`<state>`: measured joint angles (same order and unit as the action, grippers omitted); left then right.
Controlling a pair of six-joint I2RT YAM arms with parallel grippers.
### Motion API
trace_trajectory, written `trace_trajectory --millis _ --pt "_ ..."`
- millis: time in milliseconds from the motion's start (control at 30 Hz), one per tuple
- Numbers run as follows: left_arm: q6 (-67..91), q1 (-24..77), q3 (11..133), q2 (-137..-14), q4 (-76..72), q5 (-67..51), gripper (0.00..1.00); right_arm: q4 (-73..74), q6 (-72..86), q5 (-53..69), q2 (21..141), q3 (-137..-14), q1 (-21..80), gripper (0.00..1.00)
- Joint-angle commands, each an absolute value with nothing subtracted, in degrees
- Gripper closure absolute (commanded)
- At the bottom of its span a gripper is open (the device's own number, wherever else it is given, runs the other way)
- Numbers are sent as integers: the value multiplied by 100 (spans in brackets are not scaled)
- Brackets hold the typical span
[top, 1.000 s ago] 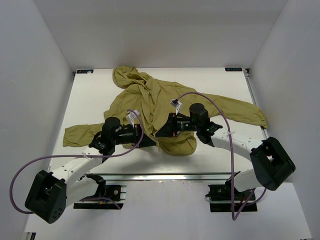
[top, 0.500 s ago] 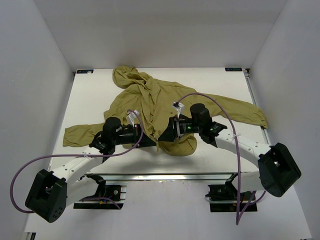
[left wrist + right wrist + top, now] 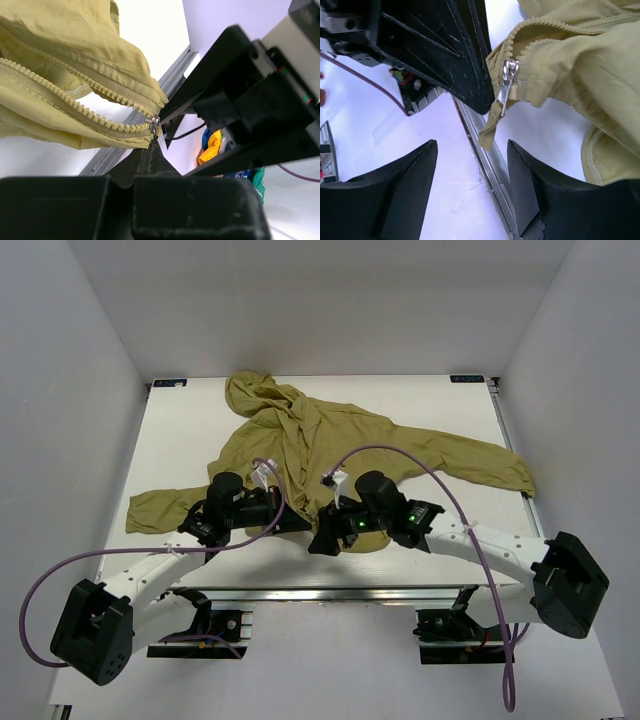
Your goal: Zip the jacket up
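Right gripper has swung in to the near hem of the jacket, which lies on the table. Its jaws are wide apart. My left gripper pinches the hem. Next I should grab the zipper pull.

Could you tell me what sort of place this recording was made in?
Probably a robotics lab test cell: a white table boxed in by plain white walls, the left arm and right arm bolted at its near edge, and a lone jacket laid out.
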<state>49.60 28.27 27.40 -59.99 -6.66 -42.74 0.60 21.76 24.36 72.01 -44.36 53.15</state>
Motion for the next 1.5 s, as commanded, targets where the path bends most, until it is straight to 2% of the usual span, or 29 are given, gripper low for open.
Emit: trace_trajectory --millis 0,200,267,300,333,433,667,833,1000,1133,1233,1467 --pt "4931 2856 2988 -5854 -528 -4166 100 -34 2100 1909 7312 -4764 5545 37" --pt "4887 2865 2997 -5740 -475 -4131 100 -492 2408 1538 7444 -4711 5616 43" --pt "4895 2856 2997 -5731 -475 -4131 100 -597 2408 1582 7506 -4728 5634 52" --pt "4878 2856 3014 -5730 -457 -4113 100 -589 2400 1582 7523 -4755 5634 58" --pt "4843 2856 3041 -5730 -387 -4105 100 -511 2382 1626 7550 -4807 5642 73" --pt "4782 2856 3076 -5739 -299 -4069 100 -387 2321 1740 7480 -4860 5643 100" --pt "4439 2856 3181 -5836 209 -3990 100 535 2136 1723 7488 -5413 5625 100" --pt "4079 2856 3305 -5713 711 -3789 100 1317 2161 2187 7804 -6178 5336 100" --pt "3955 2856 3261 -5748 677 -3999 100 1108 2399 3198 8252 -6433 4966 100" --pt "4034 2856 3182 -5731 545 -4113 100 958 2575 3182 8586 -6775 4957 100" --pt "4078 2865 3147 -5608 448 -4210 100 774 2698 3007 8762 -6838 4957 100" --pt "4412 2874 2866 -5511 465 -4508 100 852 3067 1522 9376 -7531 4922 100"
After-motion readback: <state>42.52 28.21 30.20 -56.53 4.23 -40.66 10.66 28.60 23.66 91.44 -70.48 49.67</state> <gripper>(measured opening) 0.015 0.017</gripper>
